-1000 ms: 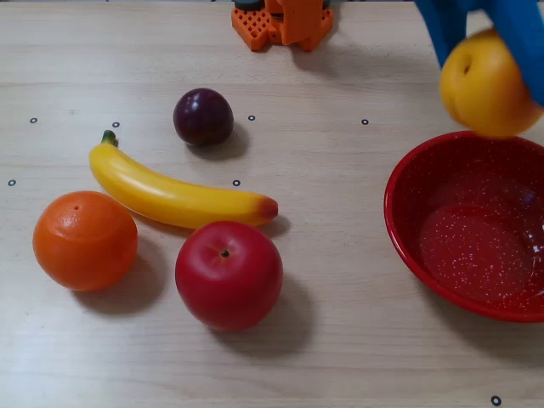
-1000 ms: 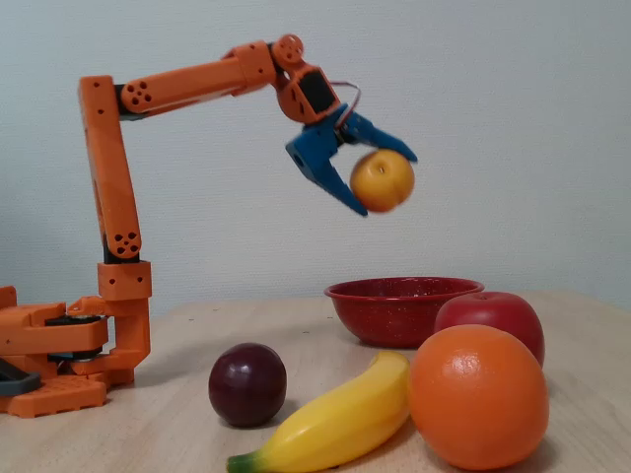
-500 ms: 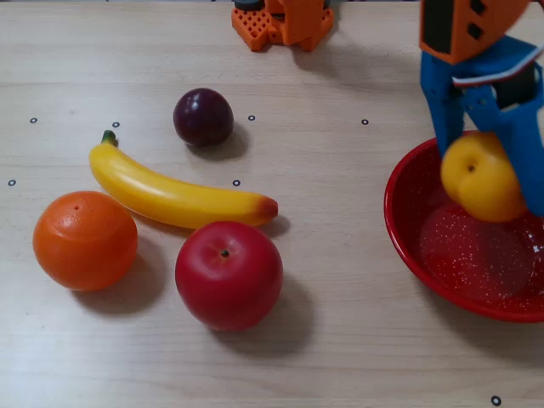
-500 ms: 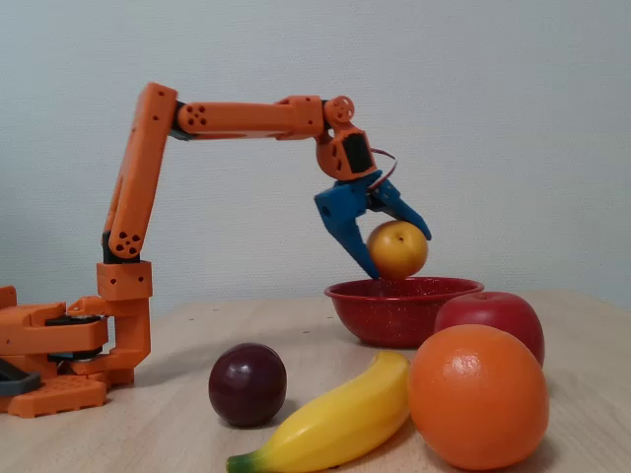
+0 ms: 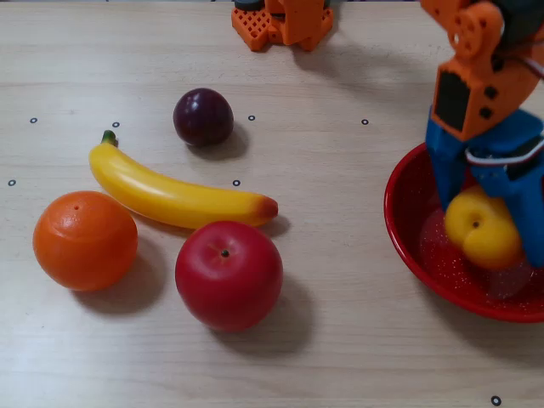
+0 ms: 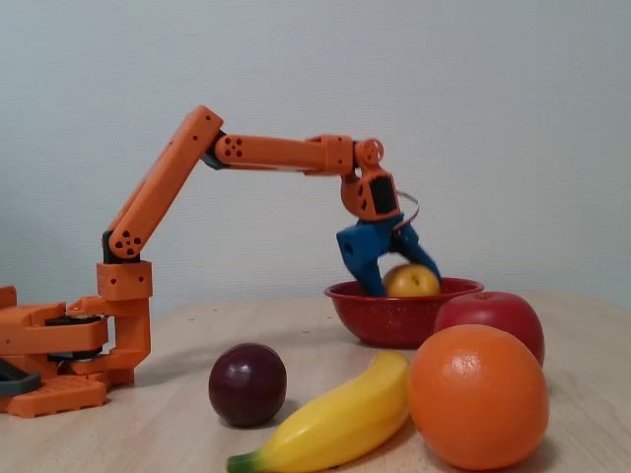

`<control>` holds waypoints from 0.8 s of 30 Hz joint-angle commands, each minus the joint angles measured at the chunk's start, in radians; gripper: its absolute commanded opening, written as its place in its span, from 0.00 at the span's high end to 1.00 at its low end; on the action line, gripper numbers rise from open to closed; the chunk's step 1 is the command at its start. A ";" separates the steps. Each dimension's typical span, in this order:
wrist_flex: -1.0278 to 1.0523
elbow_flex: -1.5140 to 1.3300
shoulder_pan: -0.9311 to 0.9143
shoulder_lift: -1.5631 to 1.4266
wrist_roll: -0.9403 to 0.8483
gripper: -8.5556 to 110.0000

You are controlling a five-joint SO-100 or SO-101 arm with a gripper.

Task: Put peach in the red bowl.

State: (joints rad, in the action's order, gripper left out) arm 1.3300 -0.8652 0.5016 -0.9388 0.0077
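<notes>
A: Start at the left of the top-down fixed view. What lies on the surface (image 5: 357,357)?

B: The orange (image 5: 85,240) sits farthest left. Just right of it the banana (image 5: 174,197) runs diagonally, its red tip close above the red apple (image 5: 229,274). The dark plum (image 5: 203,117) stands apart, above the banana.

A: And on the right?

B: The red bowl (image 5: 406,246) sits at the right edge. The orange arm (image 5: 476,81) reaches down over it, and the blue gripper (image 5: 489,228) is inside the bowl, its 2 fingers clamped on either side of the peach (image 5: 482,228).

A: Is the peach touching the bottom?

B: I cannot tell. In the side fixed view the peach (image 6: 412,281) shows only its top above the rim of the red bowl (image 6: 399,315), with the gripper (image 6: 394,286) dipped in around it.

A: Anything else in that side view?

B: From the left: the arm's base (image 6: 59,360), the plum (image 6: 247,384), the banana (image 6: 340,419), then the orange (image 6: 478,396) in front of the apple (image 6: 498,313).
</notes>
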 commanded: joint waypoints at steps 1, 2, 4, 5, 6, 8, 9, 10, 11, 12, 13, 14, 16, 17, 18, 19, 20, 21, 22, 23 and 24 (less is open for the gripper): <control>0.043 0.114 0.025 -0.067 -0.051 0.67; 0.054 0.117 0.026 -0.063 -0.055 0.64; 0.071 0.133 0.031 -0.052 -0.052 0.60; 0.072 0.141 0.032 -0.051 -0.048 0.59; 0.066 0.150 0.032 -0.052 -0.038 0.59; 0.049 0.161 0.032 -0.064 -0.029 0.59; 0.048 0.169 0.032 -0.071 -0.026 0.58; 0.052 0.173 0.032 -0.078 -0.026 0.58; 0.060 0.175 0.034 -0.086 -0.028 0.57; 0.063 0.175 0.034 -0.092 -0.029 0.57; 0.067 0.176 0.034 -0.098 -0.028 0.57; 0.072 0.176 0.034 -0.104 -0.028 0.57; 0.084 0.176 0.032 -0.114 -0.025 0.56; 0.091 0.176 0.032 -0.117 -0.025 0.56; 0.089 0.176 0.032 -0.121 -0.018 0.56; 0.086 0.176 0.031 -0.129 -0.015 0.57; 0.083 0.176 0.028 -0.140 -0.012 0.57; 0.072 0.176 0.025 -0.156 -0.003 0.58; 0.060 0.176 0.020 -0.176 0.003 0.60; 0.051 0.176 0.015 -0.199 0.008 0.61; 0.044 0.176 0.011 -0.225 0.012 0.63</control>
State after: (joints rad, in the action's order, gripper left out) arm 1.4021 -0.7823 0.5001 -0.9357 -0.0077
